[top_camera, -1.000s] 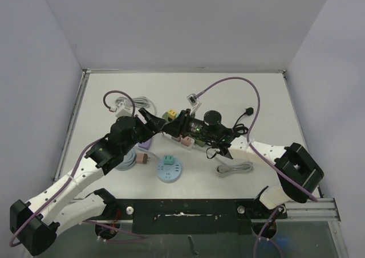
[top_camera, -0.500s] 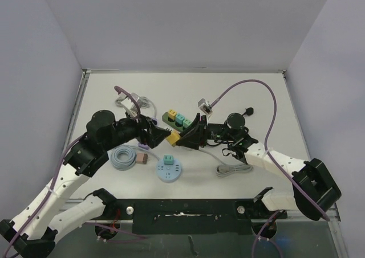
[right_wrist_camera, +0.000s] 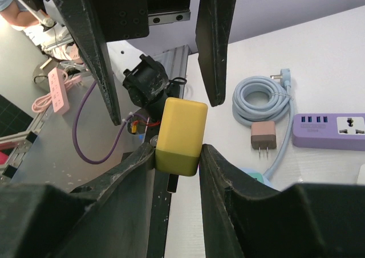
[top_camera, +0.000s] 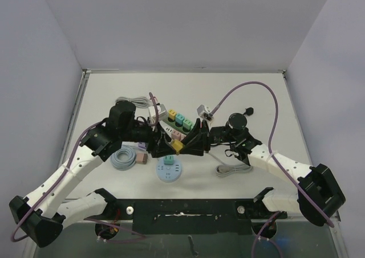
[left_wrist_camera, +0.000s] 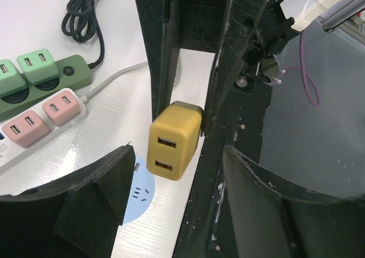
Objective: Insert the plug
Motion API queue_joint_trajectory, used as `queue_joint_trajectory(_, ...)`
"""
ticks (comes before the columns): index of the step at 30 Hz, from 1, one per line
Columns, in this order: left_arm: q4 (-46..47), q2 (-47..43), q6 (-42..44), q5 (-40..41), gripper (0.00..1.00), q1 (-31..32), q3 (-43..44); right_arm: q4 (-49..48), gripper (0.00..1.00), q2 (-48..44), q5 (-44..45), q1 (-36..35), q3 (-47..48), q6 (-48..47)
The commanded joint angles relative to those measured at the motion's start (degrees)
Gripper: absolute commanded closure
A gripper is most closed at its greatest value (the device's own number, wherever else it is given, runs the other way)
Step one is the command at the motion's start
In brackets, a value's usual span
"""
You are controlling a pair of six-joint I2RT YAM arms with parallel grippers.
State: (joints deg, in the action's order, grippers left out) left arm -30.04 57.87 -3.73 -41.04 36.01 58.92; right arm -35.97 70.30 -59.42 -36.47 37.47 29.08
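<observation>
My right gripper (right_wrist_camera: 178, 162) is shut on a yellow plug (right_wrist_camera: 179, 134), a blocky USB charger, gripping its olive base. In the top view it holds the plug (top_camera: 178, 146) in the air just above the round blue socket hub (top_camera: 170, 171). My left gripper (top_camera: 163, 144) is open and faces the plug from the left, its fingers reaching past it on both sides without touching. In the left wrist view the plug (left_wrist_camera: 174, 141) shows its two USB ports, pinched between the right gripper's black fingers (left_wrist_camera: 162, 47). My left gripper (left_wrist_camera: 177, 184) is empty.
A white strip with pink adapters (top_camera: 179, 121) lies behind the grippers. A purple strip (right_wrist_camera: 331, 130), a coiled blue cable (right_wrist_camera: 262, 105) and a brown plug (right_wrist_camera: 263, 137) lie to the left. A grey cable coil (top_camera: 234, 170) lies right. The table's front rail (top_camera: 188, 209) is close.
The right gripper has carried the yellow plug a little nearer the front, over the round hub. The left arm has swung in, its open fingers now around the plug.
</observation>
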Motion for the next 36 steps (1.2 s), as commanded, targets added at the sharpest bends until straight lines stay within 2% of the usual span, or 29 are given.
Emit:
queue_joint_trajectory(1,-2.8,2.98,3.68,-4.63,0.4,0.0,4.69,0.89,0.99,-2.46,-4.1,-0.83,1.24,-4.41)
queue_joint_trajectory(6,-2.01,4.5,3.2,-4.36,0.43,0.25,4.79,7.76,0.99,-2.38,-4.81,-1.89,3.27,-9.59)
queue_joint_trajectory(10,-2.01,6.36,2.93,-3.44,0.53,0.33,5.05,8.82,1.0,-1.76,-5.28,-2.2,3.96,-11.65)
queue_joint_trajectory(13,-2.38,6.42,3.79,-3.77,0.52,1.12,4.41,8.0,1.0,-1.35,-5.77,-2.2,4.3,-12.1)
queue_joint_trajectory(17,-1.91,5.45,4.85,-4.57,0.47,2.16,2.74,7.64,1.0,-0.58,-6.79,-2.2,5.13,-12.36)
queue_joint_trajectory(24,-1.56,5.11,4.75,-7.86,0.5,2.41,2.08,5.91,1.0,-0.08,-7.94,-2.31,5.24,-11.85)
queue_joint_trajectory(31,-1.29,5.35,4.87,-10.49,0.68,2.95,1.57,5.75,0.99,-0.18,-8.17,-2.3,5.41,-11.97)
queue_joint_trajectory(34,-1.94,4.94,5.6,-10.43,0.83,3.27,1.38,6.15,0.93,-0.17,-7.47,-2.29,5.42,-12.01)
queue_joint_trajectory(36,-2.05,4.01,6.5,-8.38,0.88,3.33,1.04,6.97,0.87,-0.33,-6.62,-2.19,5.36,-12.24)
